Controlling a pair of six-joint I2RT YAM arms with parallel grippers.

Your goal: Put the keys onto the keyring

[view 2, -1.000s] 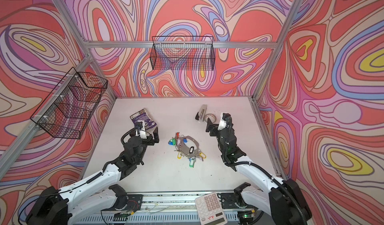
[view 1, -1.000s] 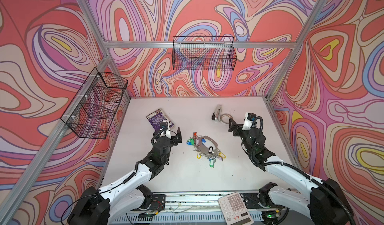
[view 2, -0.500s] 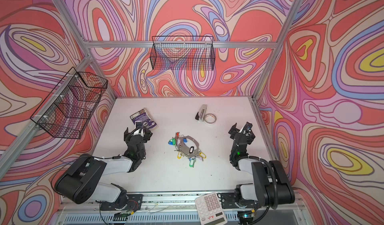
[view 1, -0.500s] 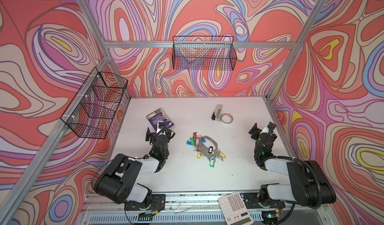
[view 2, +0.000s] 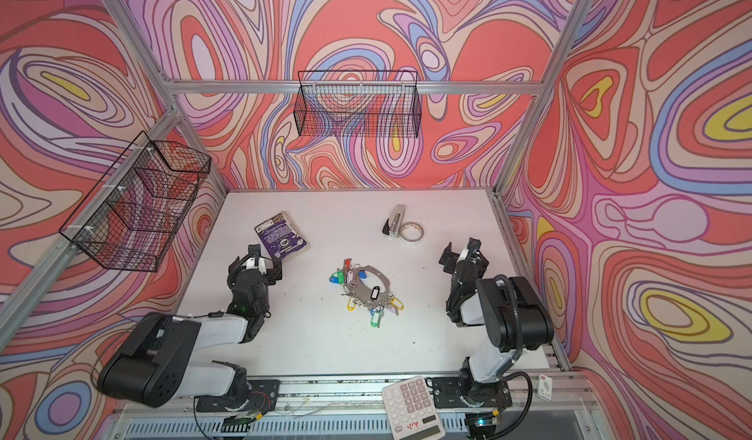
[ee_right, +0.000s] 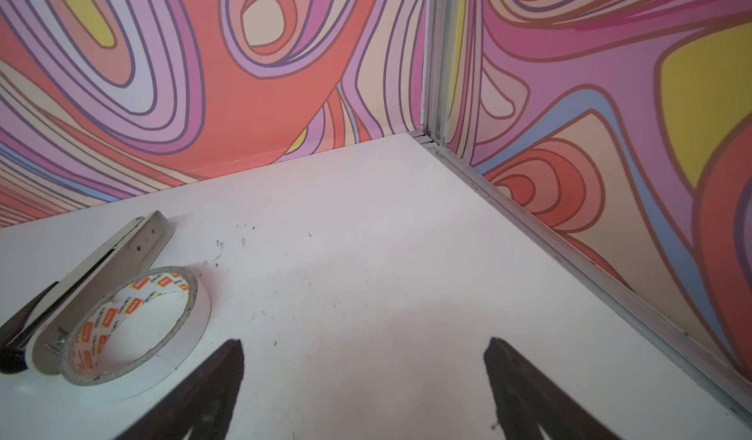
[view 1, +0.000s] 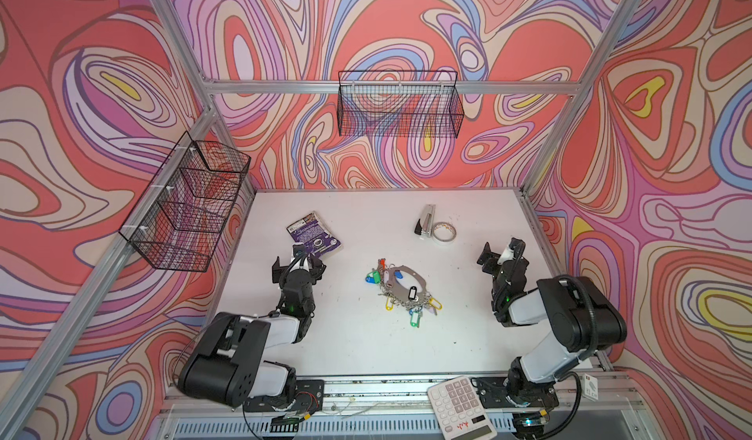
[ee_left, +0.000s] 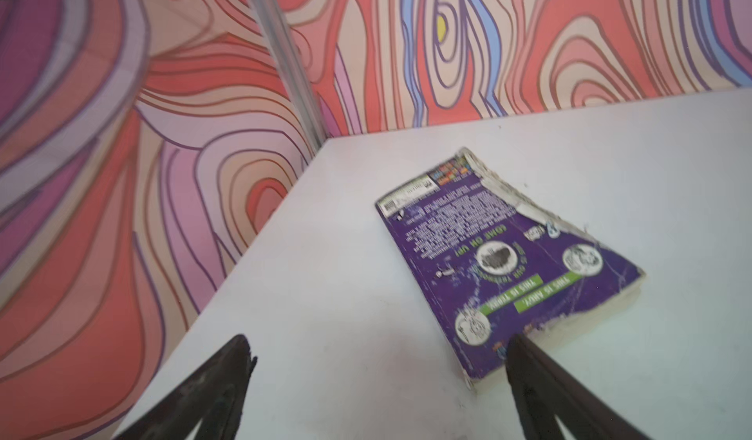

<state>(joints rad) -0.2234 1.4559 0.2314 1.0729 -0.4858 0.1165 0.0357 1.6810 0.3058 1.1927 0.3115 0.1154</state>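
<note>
In both top views the keyring (view 1: pixel 419 280) (view 2: pixel 385 281), a flat grey oval plate edged with colour-tagged keys, lies mid-table. The keys (view 1: pixel 412 294) (view 2: pixel 375 292), with their black-rimmed white-window tag, rest on the plate's near side. To the left of the ring my left gripper (view 1: pixel 298 261) (view 2: pixel 255 264) (ee_left: pixel 376 348) stands open and empty beside a purple book. My right gripper (view 1: pixel 501 250) (view 2: pixel 461 251) (ee_right: pixel 364 346) is open and empty over bare table, well right of the ring. Neither wrist view shows the ring or the keys.
A worn purple book (view 1: pixel 313 236) (ee_left: pixel 508 263) lies at back left, its near corner by one left finger. A stapler (view 1: pixel 426 220) (ee_right: pixel 101 263) and a tape roll (view 1: pixel 443 232) (ee_right: pixel 138 328) sit at the back right. A calculator (view 1: pixel 462 407) rests on the front rail. Wire baskets (view 1: pixel 187 202) hang on the walls.
Both arms have folded back toward their bases. The right gripper has drawn away from the tape toward the right wall. Both grippers stayed open; the keyring and keys have not moved.
</note>
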